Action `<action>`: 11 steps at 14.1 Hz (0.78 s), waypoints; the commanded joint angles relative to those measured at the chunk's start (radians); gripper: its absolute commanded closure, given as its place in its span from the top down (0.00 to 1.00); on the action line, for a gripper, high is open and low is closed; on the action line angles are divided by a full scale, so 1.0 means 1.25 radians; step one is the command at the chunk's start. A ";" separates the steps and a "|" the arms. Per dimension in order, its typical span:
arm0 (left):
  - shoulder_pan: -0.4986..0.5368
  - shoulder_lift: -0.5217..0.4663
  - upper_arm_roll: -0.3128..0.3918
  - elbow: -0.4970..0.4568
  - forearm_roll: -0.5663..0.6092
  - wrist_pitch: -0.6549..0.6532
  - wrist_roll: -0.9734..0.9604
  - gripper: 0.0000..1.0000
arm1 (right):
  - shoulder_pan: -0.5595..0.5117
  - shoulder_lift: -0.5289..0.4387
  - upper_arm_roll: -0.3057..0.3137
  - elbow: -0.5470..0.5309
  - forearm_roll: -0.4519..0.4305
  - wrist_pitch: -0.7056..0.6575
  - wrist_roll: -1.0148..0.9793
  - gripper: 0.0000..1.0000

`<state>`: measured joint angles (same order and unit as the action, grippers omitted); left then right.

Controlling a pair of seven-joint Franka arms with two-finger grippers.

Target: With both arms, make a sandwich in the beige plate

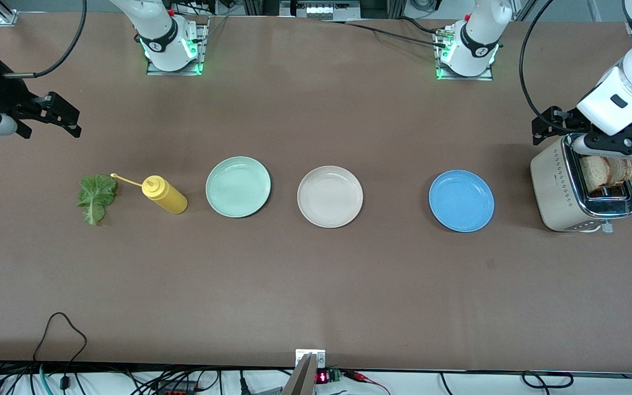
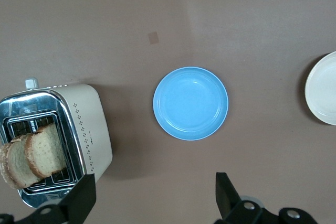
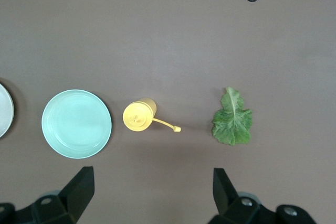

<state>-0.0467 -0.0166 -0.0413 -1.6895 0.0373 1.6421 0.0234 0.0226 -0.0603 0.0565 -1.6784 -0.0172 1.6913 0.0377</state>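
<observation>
We are looking down on a brown table (image 1: 316, 285) where a row of things is lying between our two arms. The beige plate (image 1: 329, 196) is sitting in the middle of that row with nothing on it, the mint-green plate (image 1: 238, 186) just beside it toward the right arm's end and the blue plate (image 1: 461, 201) toward the left arm's end. Two bread slices (image 1: 607, 170) are standing upright in the slots of the toaster (image 1: 560, 189) at the left arm's end of the table, leaning against each other. The lettuce leaf (image 1: 96, 197) is lying flat on the table at the right arm's end, and a yellow squeeze bottle (image 1: 163, 194) is standing between it and the mint-green plate, its capped nozzle pointing toward the leaf. We are holding the left gripper (image 1: 557, 122) in the air over the toaster's farther edge, fingers spread wide and gripping nothing. We are keeping the right gripper (image 1: 55, 118) up over the bare table at its own end, farther from the front camera than the leaf, its fingers (image 3: 79, 187) likewise spread apart and empty.
</observation>
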 commanded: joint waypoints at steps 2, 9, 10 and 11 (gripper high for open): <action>0.005 0.013 0.001 0.029 0.006 -0.021 0.017 1.00 | 0.002 -0.017 0.003 -0.012 -0.008 -0.007 0.014 1.00; 0.003 0.015 -0.003 0.038 0.008 -0.021 0.016 1.00 | 0.002 -0.017 0.003 -0.015 -0.008 -0.007 0.014 1.00; 0.003 0.015 -0.003 0.038 0.008 -0.021 0.014 1.00 | 0.002 -0.017 0.003 -0.015 -0.008 -0.007 0.014 1.00; 0.004 0.015 -0.003 0.038 0.008 -0.021 0.014 1.00 | 0.002 -0.017 0.004 -0.013 -0.008 -0.007 0.015 1.00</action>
<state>-0.0452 -0.0166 -0.0410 -1.6782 0.0373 1.6414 0.0235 0.0226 -0.0606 0.0565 -1.6790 -0.0172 1.6898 0.0384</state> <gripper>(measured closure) 0.000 0.000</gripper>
